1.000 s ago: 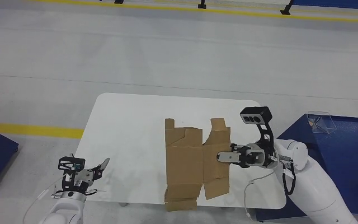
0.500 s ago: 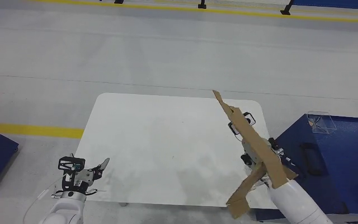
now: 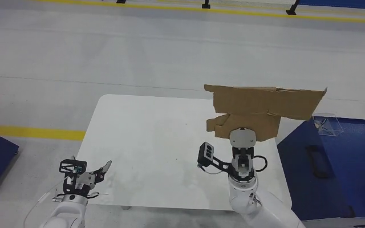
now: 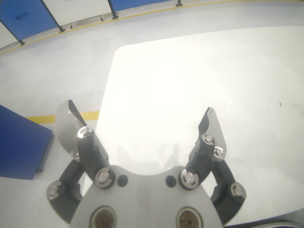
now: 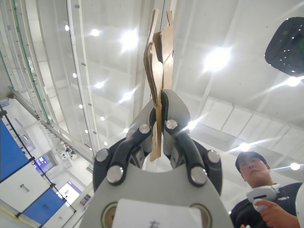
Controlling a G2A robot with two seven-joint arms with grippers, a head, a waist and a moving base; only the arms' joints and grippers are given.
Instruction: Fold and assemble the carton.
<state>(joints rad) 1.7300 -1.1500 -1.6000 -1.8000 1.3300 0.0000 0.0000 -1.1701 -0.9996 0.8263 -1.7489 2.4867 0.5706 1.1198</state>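
While the right gripper [image 5: 158,100] clamped the flat brown cardboard carton [image 3: 262,102] above the white table [image 3: 142,137], nothing was folded.
Probably up there so flaps had room; left gripper [image 4: 140,110] sat spread wide, empty, by the table's corner.

Right gripper [image 5: 161,100] points up at the ceiling, clamped on the carton [image 5: 156,67]. Carton is flattened and seen edge-on, several brown cardboard layers pressed together and splaying slightly apart at the far end. Both metal fingers [image 5: 177,112] press on the cardboard from either side, and a short stub of board sticks out behind the grip toward the wrist. Behind it are white roof beams and bright ceiling lights [image 5: 215,59]. A black rounded housing [image 5: 286,46] sits at the frame edge. Blue and white wall panels [image 5: 14,153] stand far off.
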